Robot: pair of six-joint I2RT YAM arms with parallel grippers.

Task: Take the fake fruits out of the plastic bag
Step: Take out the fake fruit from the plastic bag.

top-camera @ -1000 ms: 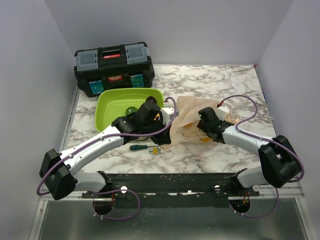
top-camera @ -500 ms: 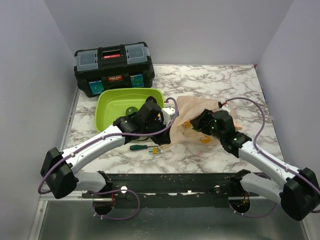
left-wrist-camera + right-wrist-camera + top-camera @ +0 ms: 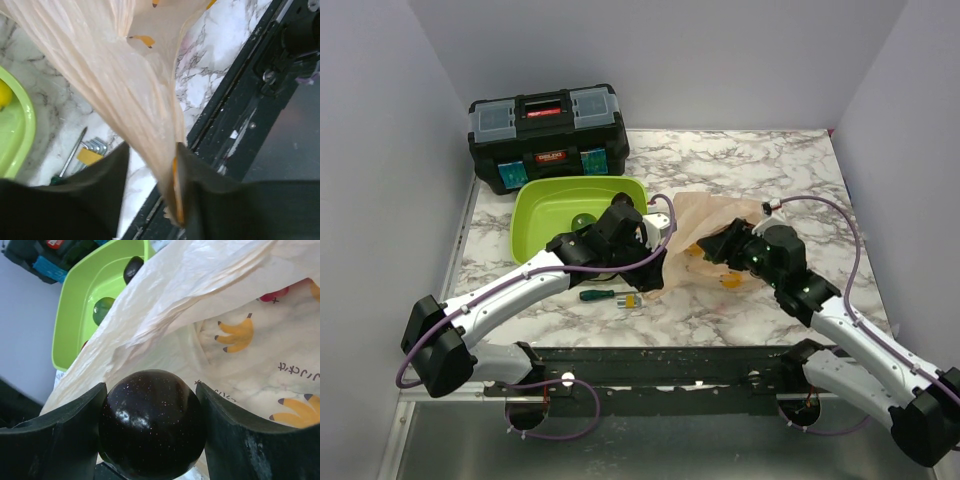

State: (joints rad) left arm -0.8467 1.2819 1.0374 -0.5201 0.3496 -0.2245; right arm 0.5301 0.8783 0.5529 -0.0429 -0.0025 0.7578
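Left wrist: bag (image 3: 135,95) runs off the top edge, yellow fruit (image 3: 3,93) cut by the left edge, screwdriver (image 3: 74,149) handle partly behind the left fingers (image 3: 95,190). Right wrist: bag covers part of the tray (image 3: 75,325); toolbox (image 3: 37,257) cropped at the corner. Top view: dark fruit (image 3: 152,422) between the right fingers (image 3: 50,435) can't be made out.

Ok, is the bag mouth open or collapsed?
Open. The left gripper is letting go of the plastic bag, and the right wrist view shows its upper layer lifted off the printed lower layer.
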